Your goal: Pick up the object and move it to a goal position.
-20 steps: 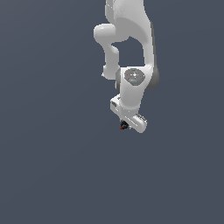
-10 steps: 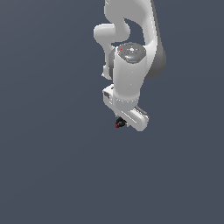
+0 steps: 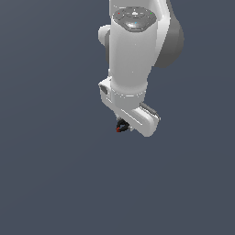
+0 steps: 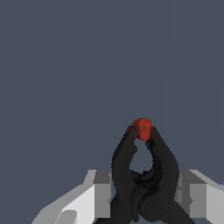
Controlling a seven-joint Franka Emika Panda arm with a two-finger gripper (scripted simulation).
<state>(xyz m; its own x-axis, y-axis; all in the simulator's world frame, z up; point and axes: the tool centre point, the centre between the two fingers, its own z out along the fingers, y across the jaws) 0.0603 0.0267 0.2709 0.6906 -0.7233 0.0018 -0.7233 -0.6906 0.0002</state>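
Observation:
The object (image 3: 121,127) is a tiny black clamp-like thing with a red spot, hanging under the white gripper (image 3: 125,125) in the exterior view. It is off the grey ground. In the wrist view the object (image 4: 142,175) fills the lower middle: two black curved prongs meet at a red tip (image 4: 141,128). The gripper (image 4: 146,194) is shut on the object's base, with one grey-white finger (image 4: 98,194) on each side. The fingertips are mostly hidden by the hand in the exterior view. The goal position is out of view.
The large white arm (image 3: 135,55) reaches down from the top of the exterior view and hides what lies behind it. A plain grey-blue surface (image 3: 55,183) surrounds the gripper on all sides.
The arm's upper links have swung closer to the camera and look larger. The gripper and the held object have shifted slightly up and toward the exterior view's left. The grip has not changed.

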